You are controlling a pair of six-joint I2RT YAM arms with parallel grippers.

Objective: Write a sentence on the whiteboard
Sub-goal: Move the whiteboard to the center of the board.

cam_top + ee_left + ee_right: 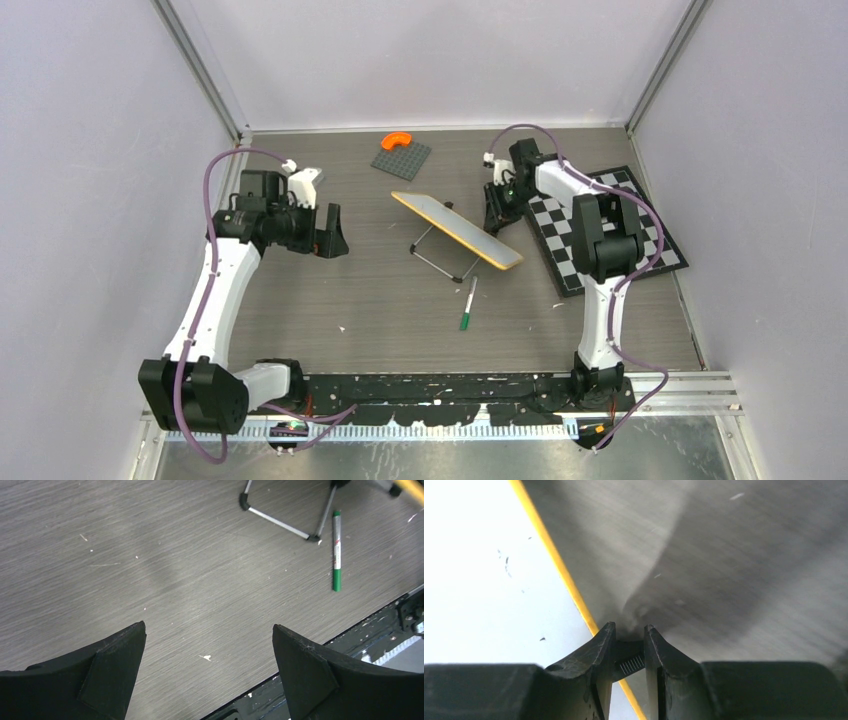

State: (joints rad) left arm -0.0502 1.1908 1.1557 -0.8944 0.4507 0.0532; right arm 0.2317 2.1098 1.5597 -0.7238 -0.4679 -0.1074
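The whiteboard [455, 228] leans on its wire stand [437, 255] mid-table, its face turned toward the right arm. In the right wrist view its white face [484, 570] and orange-yellow frame fill the left side, showing only a few dark specks. No sentence is visible on the part that shows. My right gripper [497, 215] hovers at the board's far right edge, its jaws [630, 629] shut on a small dark ribbed piece [630, 656]. A green marker [467, 303] lies on the table in front of the stand. My left gripper [330, 235] is open and empty, far to the left; the marker [337, 550] lies beyond it.
A black-and-white checkerboard [600, 230] lies under the right arm. A grey studded plate [402, 157] with an orange curved piece [397, 140] sits at the back. The black rail [450, 385] runs along the near edge. The stand's legs [280, 522] reach toward the left gripper.
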